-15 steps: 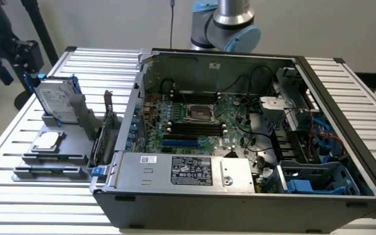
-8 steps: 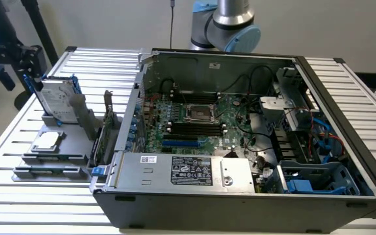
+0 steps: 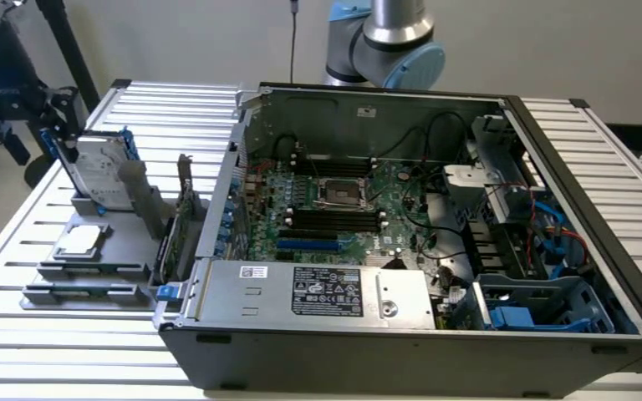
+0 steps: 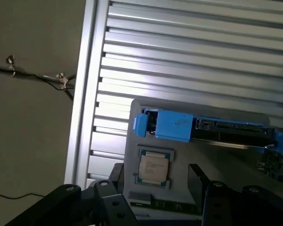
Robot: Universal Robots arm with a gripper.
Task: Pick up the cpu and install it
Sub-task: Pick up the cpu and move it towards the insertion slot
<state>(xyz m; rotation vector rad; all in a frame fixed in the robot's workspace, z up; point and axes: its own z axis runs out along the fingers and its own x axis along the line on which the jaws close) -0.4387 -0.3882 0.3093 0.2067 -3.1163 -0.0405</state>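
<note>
Cpu point(image 3: 79, 242) lies flat on a grey holder point(image 3: 76, 269) at the exterior view's left side of the slatted bench point(image 3: 31, 334), apart from the open computer case point(image 3: 410, 351) further right. The pincer point(image 4: 156, 173) is spread wide, empty, with the cpu framed between its fingers.

A slatted aluminium counter point(image 3: 53, 342) carries an open dark grey computer case point(image 3: 410, 359), a green motherboard point(image 3: 394, 188) and a big silver box with a black label point(image 3: 243, 296) inside it. At the exterior view's left, a blue-framed silver hard drive point(image 3: 98, 171) stands on edge in a grey holder point(image 3: 93, 271).
</note>
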